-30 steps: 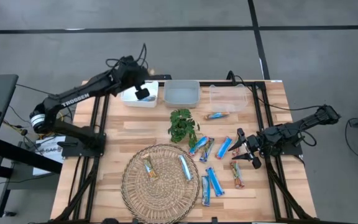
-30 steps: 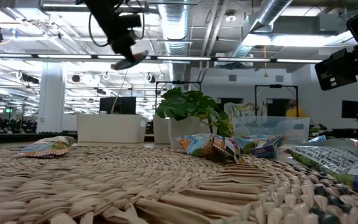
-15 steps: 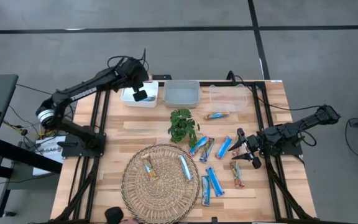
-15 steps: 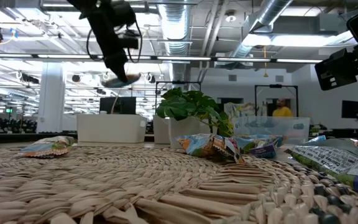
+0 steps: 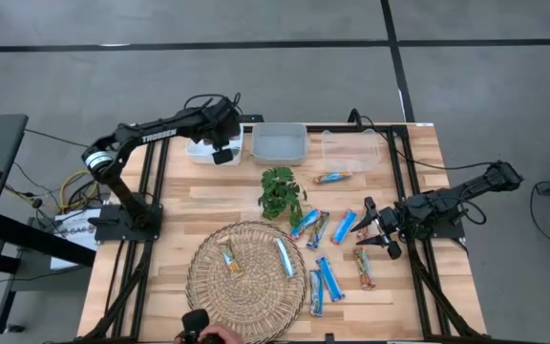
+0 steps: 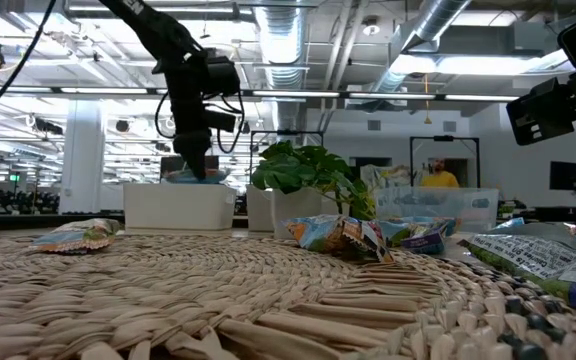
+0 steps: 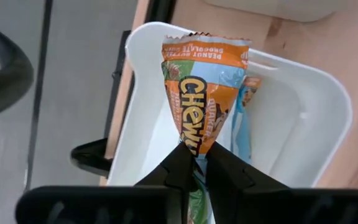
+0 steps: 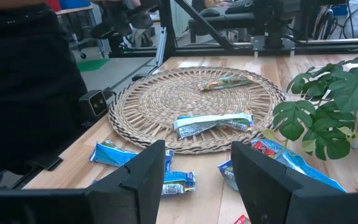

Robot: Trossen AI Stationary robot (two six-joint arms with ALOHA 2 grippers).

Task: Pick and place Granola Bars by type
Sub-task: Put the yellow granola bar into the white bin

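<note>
My left gripper (image 5: 221, 148) hangs over the white bin (image 5: 201, 151) at the table's far edge, shut on an orange-and-blue granola bar (image 7: 201, 87). In the low view it reaches down to the bin's rim (image 6: 178, 188). Another bar (image 7: 246, 115) lies inside the bin. My right gripper (image 5: 370, 227) is open and hovers low at the table's right side, next to several blue bars (image 5: 318, 229). Two bars (image 5: 229, 256) (image 5: 285, 256) lie on the woven mat (image 5: 203, 287). One bar (image 5: 332, 178) lies near the clear container (image 5: 351, 151). My left gripper pinches the orange bar between its two fingers (image 7: 179, 165) near the middle of the wrapper (image 7: 194, 146), coming from above and pointing down. The bar lies crosswise at the fingertips, about level, and its crimped end (image 7: 207, 40) sticks out sideways over the white bin.
A small green plant (image 5: 280, 191) stands mid-table between the bins and the mat. A grey bin (image 5: 280, 143) sits between the white bin and the clear container. A person's hand (image 5: 203, 334) shows at the table's near edge. People stand in the room behind (image 6: 435, 178).
My left gripper has carried the orange bar down and slightly toward the table's near right, from high above the table to the white bin's rim, staying shut on it. A person's hand has come into view at the near edge. My right arm has kept still.
</note>
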